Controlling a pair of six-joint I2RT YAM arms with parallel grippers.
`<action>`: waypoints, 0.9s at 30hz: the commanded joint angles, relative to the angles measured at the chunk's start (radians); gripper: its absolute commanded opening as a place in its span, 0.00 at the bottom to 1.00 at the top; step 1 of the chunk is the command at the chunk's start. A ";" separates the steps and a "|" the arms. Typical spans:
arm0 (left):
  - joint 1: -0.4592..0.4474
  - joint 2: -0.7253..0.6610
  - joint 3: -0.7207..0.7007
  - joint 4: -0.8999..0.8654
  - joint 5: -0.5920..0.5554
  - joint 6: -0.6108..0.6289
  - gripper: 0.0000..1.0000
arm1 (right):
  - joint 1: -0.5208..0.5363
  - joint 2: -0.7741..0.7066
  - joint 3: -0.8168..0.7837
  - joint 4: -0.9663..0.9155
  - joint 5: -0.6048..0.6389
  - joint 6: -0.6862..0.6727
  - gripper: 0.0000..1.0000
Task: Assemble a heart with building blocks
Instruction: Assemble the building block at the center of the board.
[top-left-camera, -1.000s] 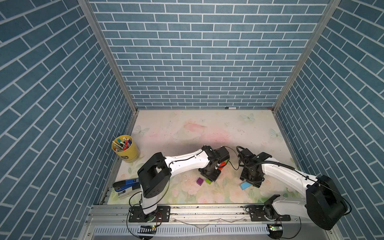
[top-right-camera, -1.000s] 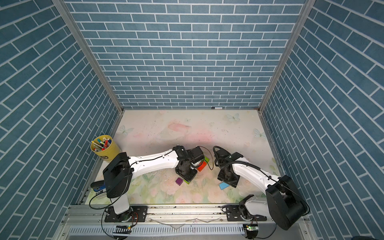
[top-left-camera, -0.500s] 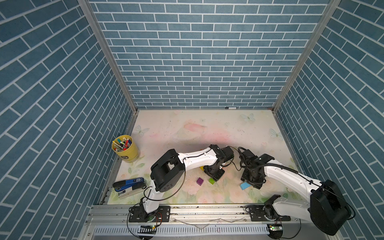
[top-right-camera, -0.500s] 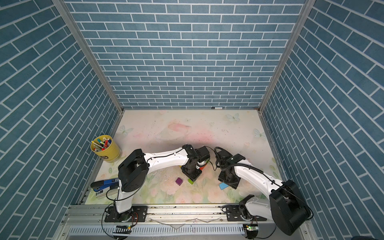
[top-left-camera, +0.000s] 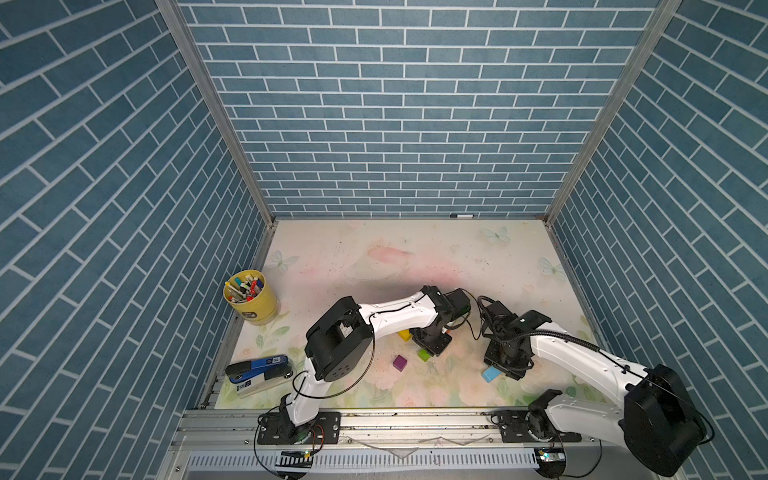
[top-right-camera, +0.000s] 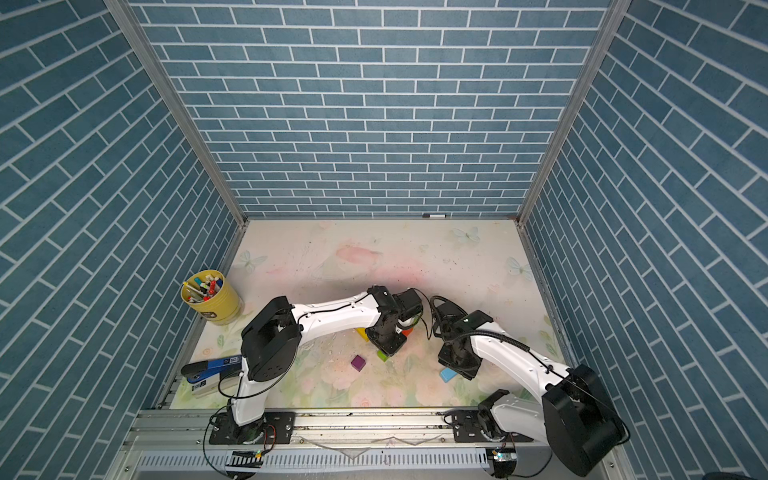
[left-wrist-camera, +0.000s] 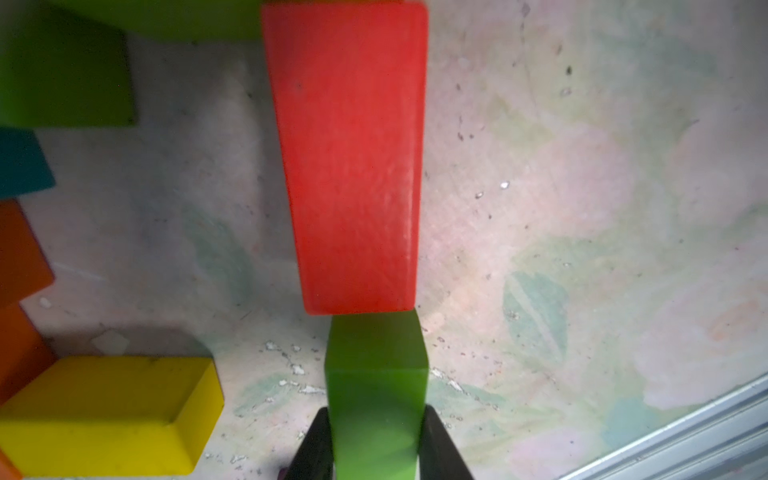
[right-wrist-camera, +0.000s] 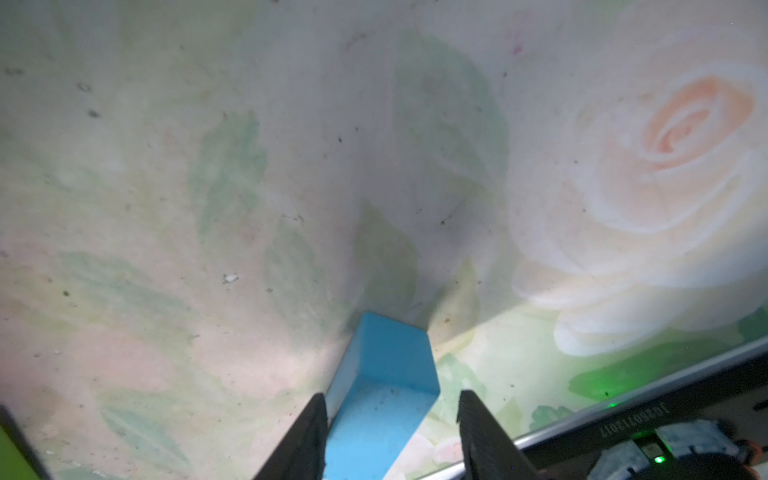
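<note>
The left hand (left-wrist-camera: 374, 412) is clamped on the green brick (left-wrist-camera: 376, 370), a dark finger pressed to each long side. The brick's far end meets the near end of the red brick (left-wrist-camera: 349, 158), the two running in one line. Whether the green brick already rests on the surface (left-wrist-camera: 582, 208) cannot be told. Beside this line lie the yellow brick (left-wrist-camera: 108, 415), the orange bricks (left-wrist-camera: 20, 249), the teal triangle (left-wrist-camera: 20, 162) and a second green block (left-wrist-camera: 62, 70), a loose ring that reads as the heart partly built, about midway between the side edges, in the half of the surface nearer the robot.

The right hand (right-wrist-camera: 390, 397) straddles the light-blue brick (right-wrist-camera: 386, 374) with its jaws apart: one finger touches the brick, the other stands clear of it. That brick lies alone, well right of the ring toward the near edge.

The purple cube (top-left-camera: 400, 363) sits by itself between the ring and the near edge.

The step in hand looks like laying one side of the heart. Next, probably: release the green brick without nudging the red one, and close the right hand squarely before lifting, since the blue brick sits skewed between the fingers.
</note>
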 joint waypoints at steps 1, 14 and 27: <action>0.009 0.025 0.017 -0.014 -0.013 0.012 0.25 | 0.005 -0.017 -0.006 -0.039 0.013 0.056 0.52; 0.017 0.049 0.041 -0.001 0.001 0.007 0.28 | 0.005 -0.022 0.000 -0.048 0.018 0.053 0.52; 0.019 0.063 0.046 0.000 -0.012 0.000 0.32 | 0.005 -0.022 0.011 -0.056 0.023 0.047 0.51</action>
